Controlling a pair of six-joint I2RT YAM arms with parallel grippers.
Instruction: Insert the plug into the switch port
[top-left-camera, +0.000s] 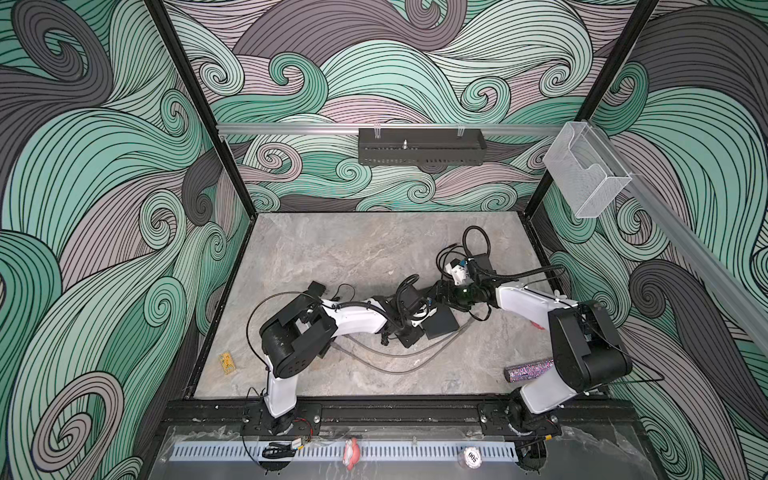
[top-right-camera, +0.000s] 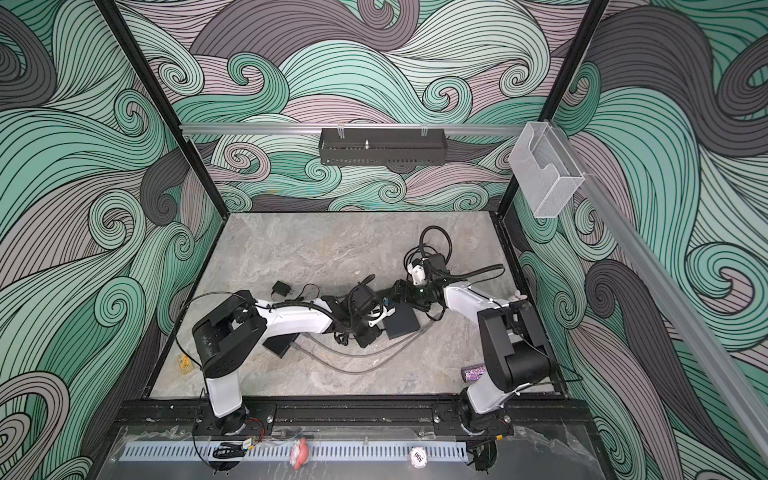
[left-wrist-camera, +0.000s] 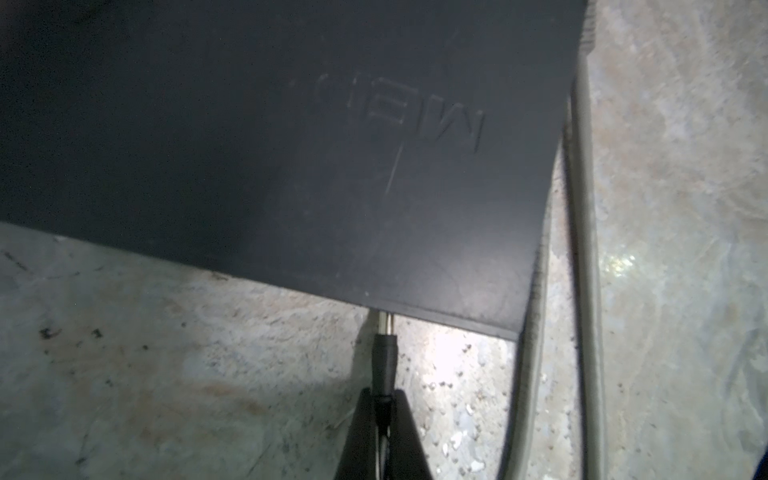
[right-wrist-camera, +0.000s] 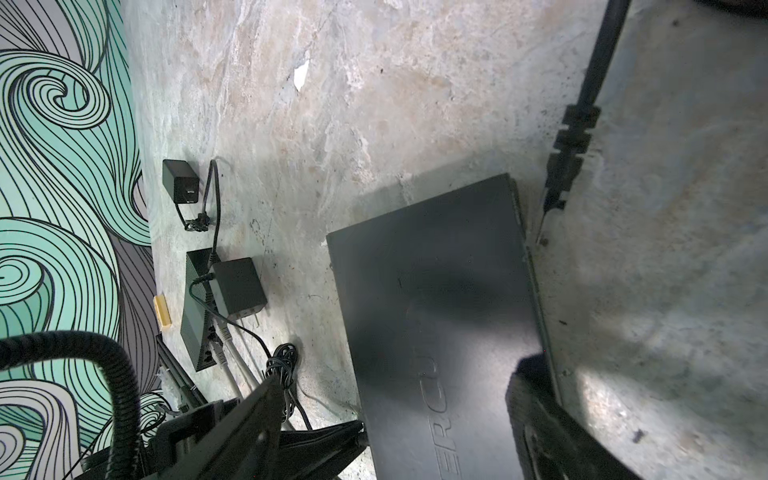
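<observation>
Left end effector (left-wrist-camera: 382, 399) pressed together, pinching black barrel plug (left-wrist-camera: 384, 357). Plug long axis points straight at edge of flat dark grey switch box (left-wrist-camera: 291, 145), just right, mid grey marbled desk (left-wrist-camera: 166, 353). Silver tip touching edge, seating unclear. Left arm nearer that edge. Right end effector (right-wrist-camera: 440, 415) spread wide near switch, not holding it. Black slotted tray (top-left-camera: 419, 151), far rail: small silvery item. Clear bin (top-left-camera: 586, 174): nothing visible.

Swirl-pattern walls (top-left-camera: 374, 62) w/ grey marble-look tabletop (top-left-camera: 332, 249), black tray (top-left-camera: 419, 147) on rear rail (top-left-camera: 291, 129), clear bin (top-left-camera: 586, 170) at rt.
</observation>
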